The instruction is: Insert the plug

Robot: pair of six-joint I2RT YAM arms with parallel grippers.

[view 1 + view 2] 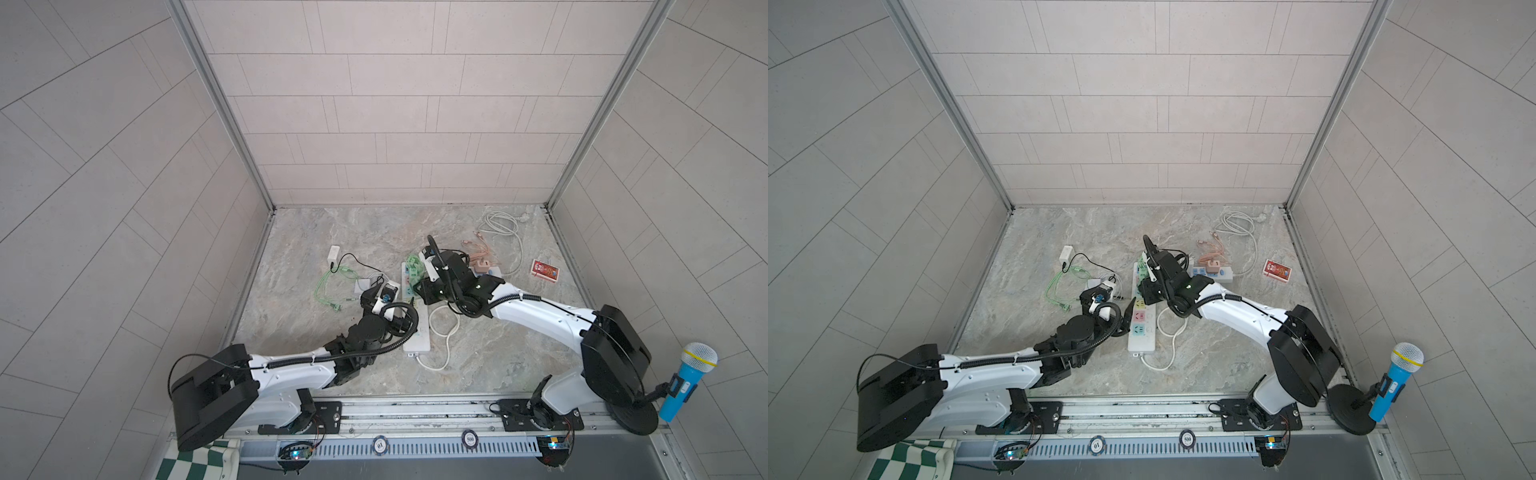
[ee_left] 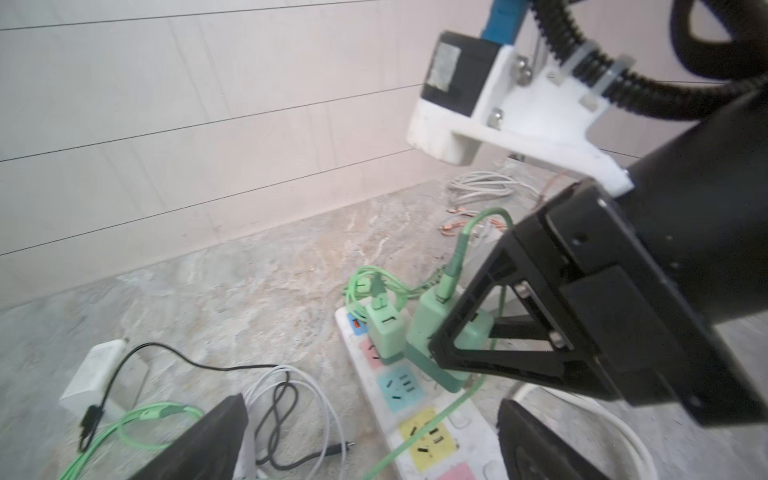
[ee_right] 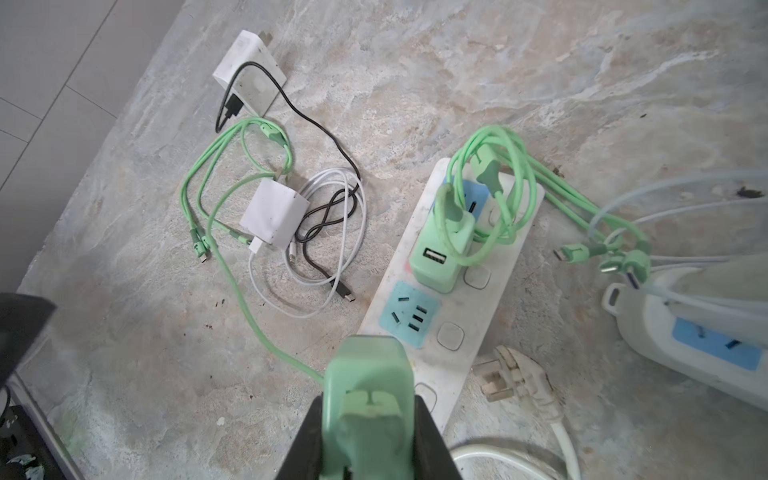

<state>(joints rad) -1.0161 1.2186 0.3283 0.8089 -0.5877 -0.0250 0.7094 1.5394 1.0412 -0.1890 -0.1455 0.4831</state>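
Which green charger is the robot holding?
The green charger pinched in the right gripper. The other green charger stands plugged into the white power strip, with nothing gripping it.

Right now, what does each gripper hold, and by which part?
Right gripper: green charger, clamped by its two sides between the fingers. Left gripper: open, holding nothing.

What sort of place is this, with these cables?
Probably a robot test booth: pale tiled walls enclose a marble-patterned tabletop, white robot arms stand on a metal rail, plus a white power strip with coloured sockets.
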